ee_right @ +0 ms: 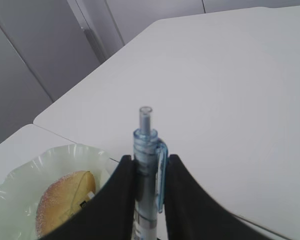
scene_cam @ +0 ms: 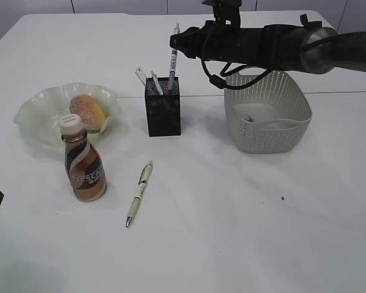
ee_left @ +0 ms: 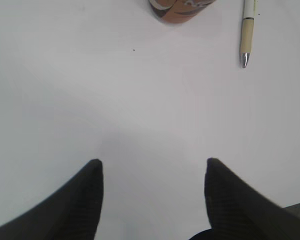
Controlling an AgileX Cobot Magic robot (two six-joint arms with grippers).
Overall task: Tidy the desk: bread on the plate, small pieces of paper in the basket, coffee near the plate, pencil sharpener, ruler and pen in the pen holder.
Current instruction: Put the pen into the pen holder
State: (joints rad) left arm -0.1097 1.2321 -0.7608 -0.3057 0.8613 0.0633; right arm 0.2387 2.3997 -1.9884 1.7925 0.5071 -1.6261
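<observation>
1. My right jaws (ee_right: 149,172) are clenched on a blue pen (ee_right: 148,165), gripping its barrel just under the clip, cap end pointing up.
2. In the exterior view my right arm reaches across from the right, and that blue pen hangs upright with its lower end inside the pen holder (scene_cam: 163,107), the black mesh box near the middle of the tabletop (scene_cam: 244,232).
3. A clear ruler (scene_cam: 141,75) leans out of the holder's left back corner, with another slim item beside it that I can't make out.
4. My left jaws (ee_left: 152,172) are released, spread wide over bare tabletop, gripping nothing.
5. Ahead of them lies a cream pen (scene_cam: 139,193), flat on the tabletop, silver tip toward me, just right of the coffee (scene_cam: 83,160).
6. The coffee bottle stands upright, white cap on, just in front of the plate (scene_cam: 33,113).
7. The bread (scene_cam: 88,112) sits on the pale green plate, toward its right side.
8. The basket (scene_cam: 274,131) stands to the right of the holder, well apart from it; something small and dark lies on its floor, too small to tell.
</observation>
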